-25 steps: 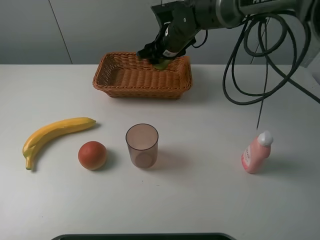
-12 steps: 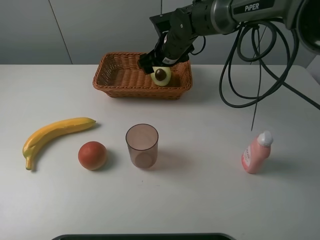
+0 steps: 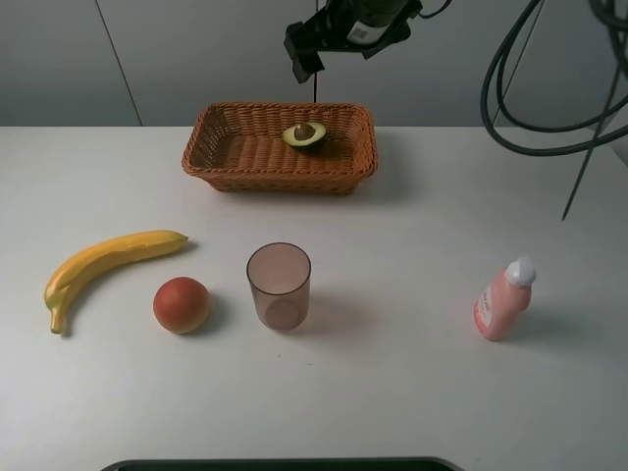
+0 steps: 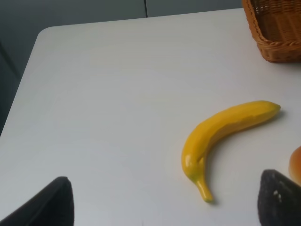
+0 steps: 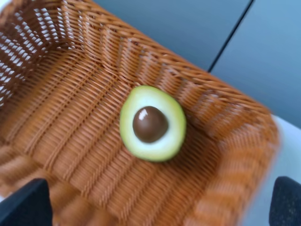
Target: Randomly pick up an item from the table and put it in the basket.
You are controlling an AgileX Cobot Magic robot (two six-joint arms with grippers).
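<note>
The halved avocado (image 3: 304,134) lies cut face up, pit showing, inside the brown wicker basket (image 3: 235,157) near its far right part. It also shows in the right wrist view (image 5: 151,123) on the basket's floor (image 5: 70,117). My right gripper (image 3: 306,54) hangs well above the basket, open and empty, with its fingertips (image 5: 23,202) spread wide to either side of the avocado. My left gripper (image 4: 162,202) is open and empty, high over the white table (image 4: 103,94) near the banana. It is out of the exterior view.
A yellow banana (image 3: 108,260) and a round orange-red fruit (image 3: 182,304) lie at the front left. The banana shows in the left wrist view too (image 4: 221,136). A translucent brownish cup (image 3: 279,285) stands mid-table. A pink bottle (image 3: 502,299) stands at the right.
My right gripper let go of the avocado into the basket and rose up and away. The avocado now rests alone on the basket floor.
</note>
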